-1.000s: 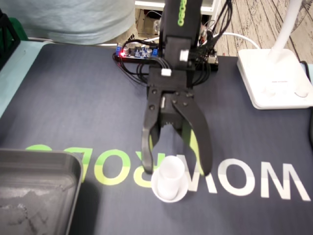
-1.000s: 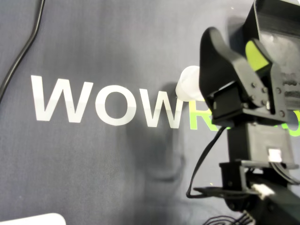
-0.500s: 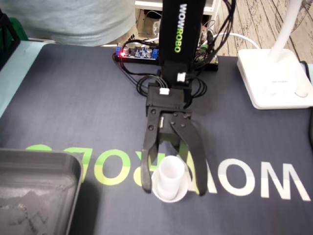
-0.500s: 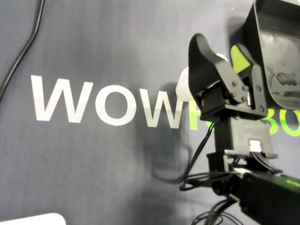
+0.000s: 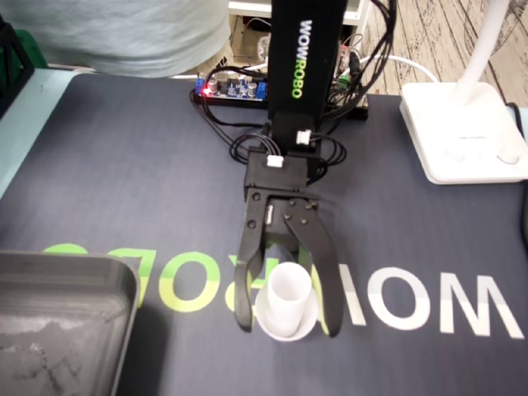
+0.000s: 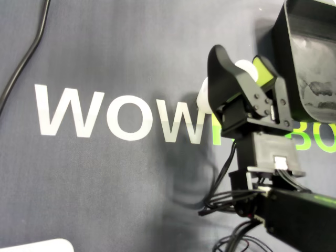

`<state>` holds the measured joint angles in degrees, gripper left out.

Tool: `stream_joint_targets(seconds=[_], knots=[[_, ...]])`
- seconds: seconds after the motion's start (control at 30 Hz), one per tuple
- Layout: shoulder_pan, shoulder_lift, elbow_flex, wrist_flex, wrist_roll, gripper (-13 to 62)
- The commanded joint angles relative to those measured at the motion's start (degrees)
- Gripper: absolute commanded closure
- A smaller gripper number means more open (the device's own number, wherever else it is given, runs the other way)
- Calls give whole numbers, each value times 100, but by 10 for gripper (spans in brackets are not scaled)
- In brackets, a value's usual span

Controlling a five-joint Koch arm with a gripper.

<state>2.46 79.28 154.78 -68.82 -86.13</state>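
Note:
A small white cup (image 5: 287, 290) stands on a wider white rim on the dark mat, over the printed lettering. In the fixed view my gripper (image 5: 288, 327) points down toward the camera, and its two black fingers (image 5: 244, 289) straddle the cup with a small gap on each side. It is open. From overhead the gripper (image 6: 240, 60) hides most of the cup (image 6: 243, 66), and only white slivers show beside the left finger.
A grey metal tray (image 5: 58, 322) sits at the lower left of the fixed view and appears at the top right from overhead as the tray (image 6: 310, 47). A white lamp base (image 5: 462, 132), a circuit board with wires (image 5: 231, 87) and a black cable (image 6: 23, 60) lie around.
The arm has stretched out toward the cup and dropped lower. Its jaws have stayed part open and now straddle the cup, which has stayed in place.

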Motion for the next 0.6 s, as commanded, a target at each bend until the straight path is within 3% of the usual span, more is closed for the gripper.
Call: stream_joint_targets(seconds=[0.0, 0.57], knots=[[-18, 0, 9, -413, -44, 171], [-97, -193, -53, -413, -360, 193]])
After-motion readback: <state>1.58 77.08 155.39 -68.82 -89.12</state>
